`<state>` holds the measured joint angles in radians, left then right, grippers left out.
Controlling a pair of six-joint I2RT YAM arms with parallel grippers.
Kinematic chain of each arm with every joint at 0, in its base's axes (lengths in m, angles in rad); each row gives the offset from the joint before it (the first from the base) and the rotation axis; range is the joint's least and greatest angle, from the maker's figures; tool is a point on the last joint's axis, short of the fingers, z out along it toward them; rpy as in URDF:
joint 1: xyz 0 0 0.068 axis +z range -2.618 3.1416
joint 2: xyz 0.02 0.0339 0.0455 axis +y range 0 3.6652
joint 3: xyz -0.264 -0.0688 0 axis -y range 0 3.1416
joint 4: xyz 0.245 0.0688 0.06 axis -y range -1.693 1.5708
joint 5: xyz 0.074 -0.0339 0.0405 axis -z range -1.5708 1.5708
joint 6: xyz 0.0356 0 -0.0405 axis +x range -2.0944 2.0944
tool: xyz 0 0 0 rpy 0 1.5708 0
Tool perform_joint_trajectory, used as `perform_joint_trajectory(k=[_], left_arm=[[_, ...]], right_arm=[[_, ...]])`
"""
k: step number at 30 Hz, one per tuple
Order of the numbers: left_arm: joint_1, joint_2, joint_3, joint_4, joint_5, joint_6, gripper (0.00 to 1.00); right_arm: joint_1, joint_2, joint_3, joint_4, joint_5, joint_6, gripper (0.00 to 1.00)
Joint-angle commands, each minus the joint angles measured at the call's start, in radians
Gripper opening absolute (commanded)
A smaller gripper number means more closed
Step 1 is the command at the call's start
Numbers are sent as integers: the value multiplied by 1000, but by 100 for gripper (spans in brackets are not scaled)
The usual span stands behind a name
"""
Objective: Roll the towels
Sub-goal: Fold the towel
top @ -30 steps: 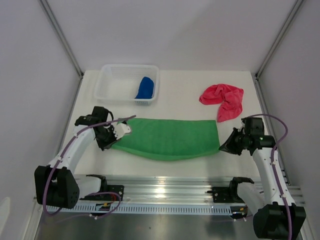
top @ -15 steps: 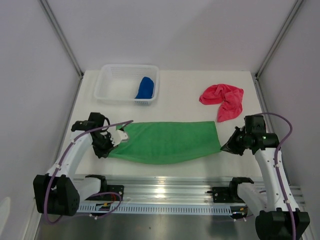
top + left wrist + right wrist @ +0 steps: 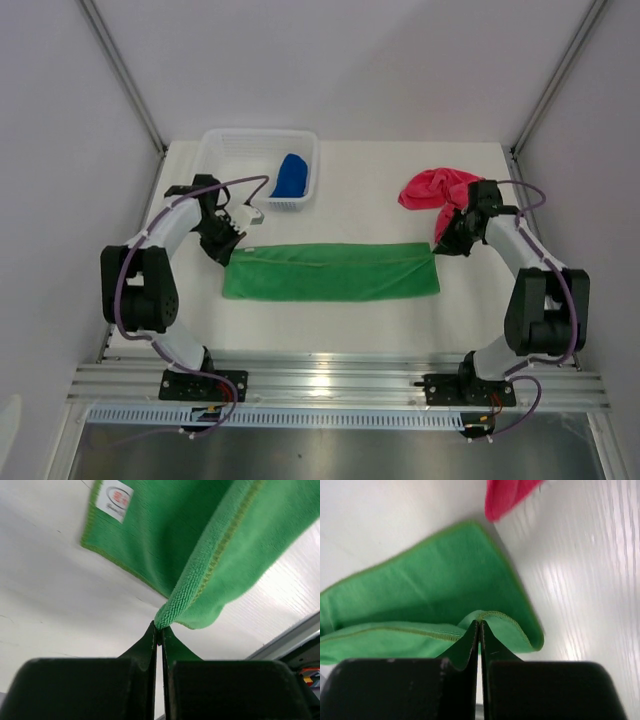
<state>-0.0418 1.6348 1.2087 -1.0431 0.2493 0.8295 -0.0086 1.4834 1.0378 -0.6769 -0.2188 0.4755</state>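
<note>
Left arm (image 3: 165,228) bent, angled forward; left pincer (image 3: 228,252) pinching left corner of green towel (image 3: 330,272). Towel flat mid-tabletop (image 3: 380,330), apparently folded double, long axis left-right. Right arm (image 3: 522,252) angled forward; right pincer (image 3: 445,243) pinching right corner.

Green towel (image 3: 330,271) carried farther back, near edge straightened (seemingly doubled over), left end effector (image 3: 228,250) and right end effector (image 3: 442,245) likewise.

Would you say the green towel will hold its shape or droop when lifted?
Likely floppy: the green towel drapes and folds where the left gripper and right gripper pinch it. Its fuzzy pile probably resists slipping.
</note>
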Motion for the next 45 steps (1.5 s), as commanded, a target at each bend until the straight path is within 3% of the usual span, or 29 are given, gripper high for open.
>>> perform_joint_trajectory(k=[1, 8, 33, 35, 38, 39, 41, 45], left_arm=[[13, 46, 86, 26, 13, -66, 1], [16, 146, 133, 45, -54, -87, 1], [26, 290, 235, 164, -139, -197, 6], [26, 293, 239, 169, -146, -210, 6], [26, 301, 252, 179, -147, -233, 27], [26, 300, 255, 183, -147, -242, 39], [26, 292, 279, 187, -148, -280, 47], [33, 238, 321, 176, -159, -334, 55]], right_arm=[[-4, 112, 118, 115, 50, -44, 0], [-10, 290, 215, 105, 71, -83, 0], [-21, 408, 265, 139, 104, -43, 0], [-19, 414, 274, 139, 105, -43, 8], [-14, 417, 297, 151, 104, -54, 32], [-11, 417, 307, 148, 110, -58, 36], [-5, 400, 335, 135, 116, -74, 44], [6, 319, 370, 126, 159, -129, 48]])
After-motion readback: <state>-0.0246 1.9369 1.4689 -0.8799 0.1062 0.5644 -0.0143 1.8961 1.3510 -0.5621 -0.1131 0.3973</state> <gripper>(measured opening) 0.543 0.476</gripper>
